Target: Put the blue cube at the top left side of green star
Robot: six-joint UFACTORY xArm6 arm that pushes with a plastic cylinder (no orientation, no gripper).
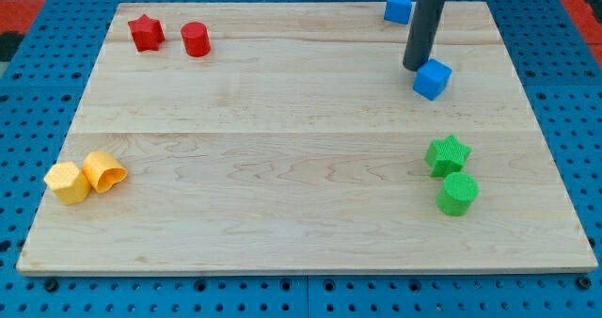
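The blue cube (433, 79) lies on the wooden board at the view's upper right. My tip (415, 67) stands just to its upper left, touching or nearly touching it. The green star (448, 155) lies lower right, straight below the blue cube with a gap between them. A green cylinder (458, 194) sits right below the star, touching it.
A second blue block (398, 7) sits at the top edge, left of the rod. A red star (146, 32) and a red cylinder (196, 39) are top left. Two yellow blocks (67, 182) (103, 171) lie at the lower left. The board's right edge (541, 120) is near.
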